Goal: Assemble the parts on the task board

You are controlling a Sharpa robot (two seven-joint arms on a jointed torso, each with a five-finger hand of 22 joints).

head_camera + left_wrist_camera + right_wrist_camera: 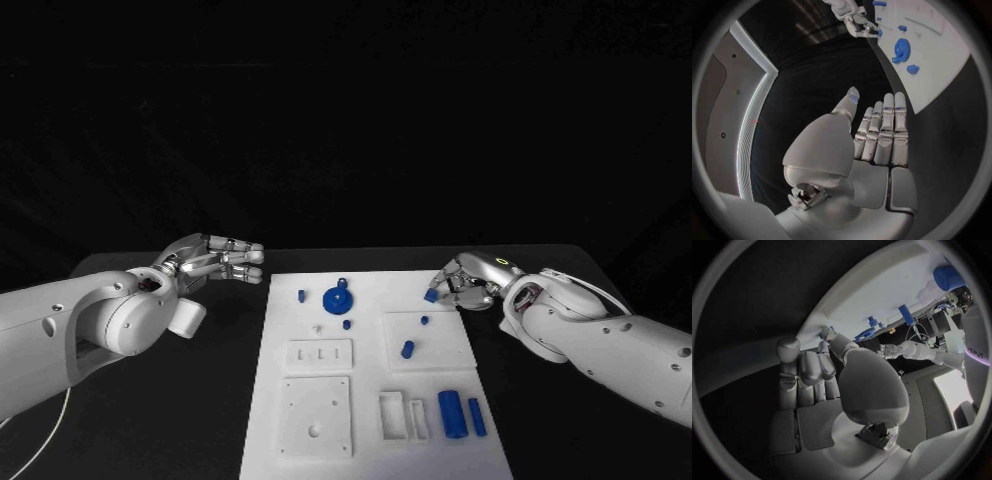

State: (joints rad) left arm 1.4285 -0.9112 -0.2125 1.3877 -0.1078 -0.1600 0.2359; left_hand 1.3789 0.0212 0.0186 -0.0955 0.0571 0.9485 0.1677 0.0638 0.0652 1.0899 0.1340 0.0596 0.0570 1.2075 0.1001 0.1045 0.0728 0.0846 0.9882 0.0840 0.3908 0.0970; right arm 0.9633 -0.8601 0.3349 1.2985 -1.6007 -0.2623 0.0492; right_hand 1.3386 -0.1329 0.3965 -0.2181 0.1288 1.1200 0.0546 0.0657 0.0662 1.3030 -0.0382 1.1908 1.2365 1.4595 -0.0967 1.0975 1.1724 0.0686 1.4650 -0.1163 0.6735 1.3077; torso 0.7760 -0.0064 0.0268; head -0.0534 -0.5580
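Head view, task board: white plate in the middle of the black table, with recesses and raised blocks.
Head view, parts: blue gear near the far edge, small peg beside it, short piece on a raised block, two cylinders lying flat toward the near right.
Head view, handling: likely light, rigid plastic, smooth and small enough to slip; best pinched across the sides with fingertips, the gear by its rim.
Head view, right hand: at the board's far right corner, fingers curled in, seemingly pinching a small blue piece just above the plate.
Head view, left hand: off the board's left edge over the table, fingers extended, holding nothing.
Left wrist view, left hand: fingers straight and side by side, thumb apart, touching nothing; gear on the board well beyond.
Right wrist view, right hand: fingers bent toward the board's edge; pinched piece hidden, so grip cannot be confirmed here.
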